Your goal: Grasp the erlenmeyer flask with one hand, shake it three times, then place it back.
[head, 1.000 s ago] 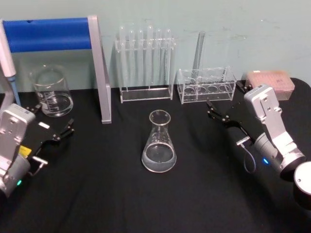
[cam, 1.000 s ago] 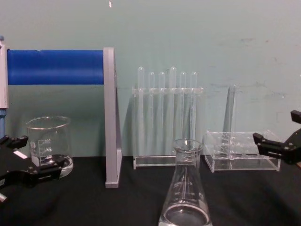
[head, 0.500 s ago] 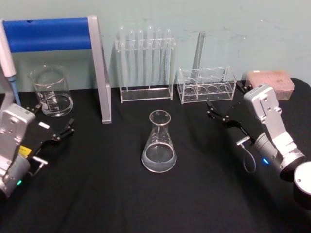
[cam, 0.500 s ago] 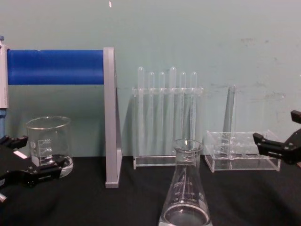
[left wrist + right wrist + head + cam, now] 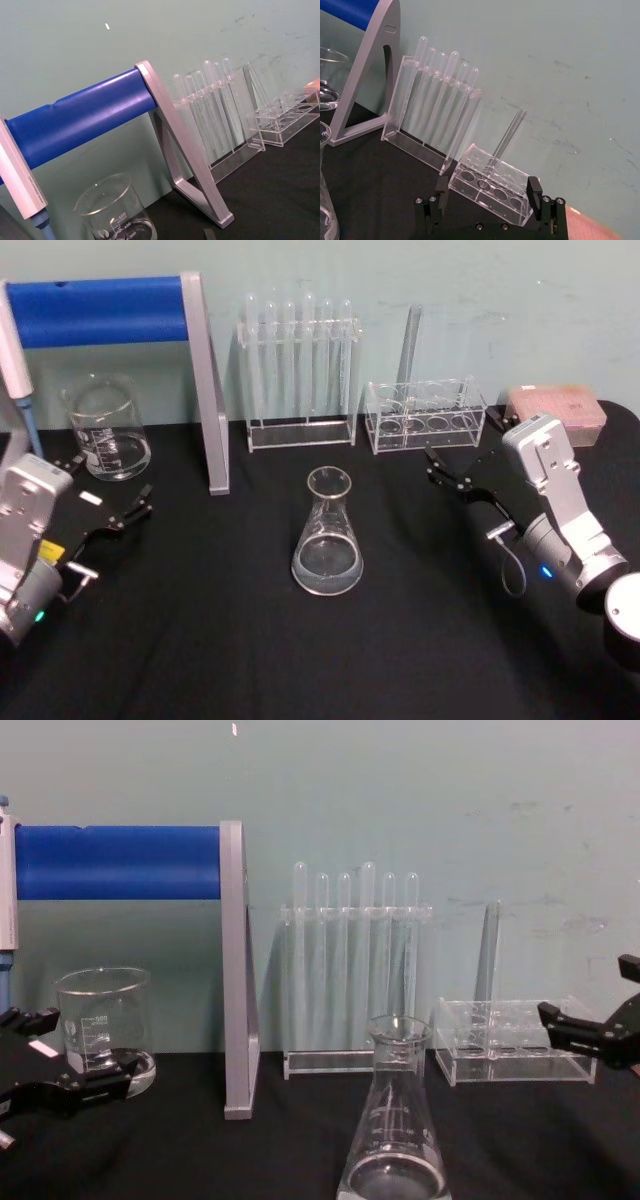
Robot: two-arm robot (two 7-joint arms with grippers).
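Glass erlenmeyer flask (image 5: 327, 535) stands between wide-open left end effector (image 5: 108, 496) and right end effector (image 5: 462, 460).

Black table (image 5: 200, 640) seen against pale green wall. Erlenmeyer flask (image 5: 327, 535) stood upright near centre. Glass beaker (image 5: 106, 428) placed at back left, beside blue-barred grey stand (image 5: 205, 390). Tall test tube rack (image 5: 298, 375) and low clear rack (image 5: 424, 415) lined along back; pink box (image 5: 556, 407) at back right.
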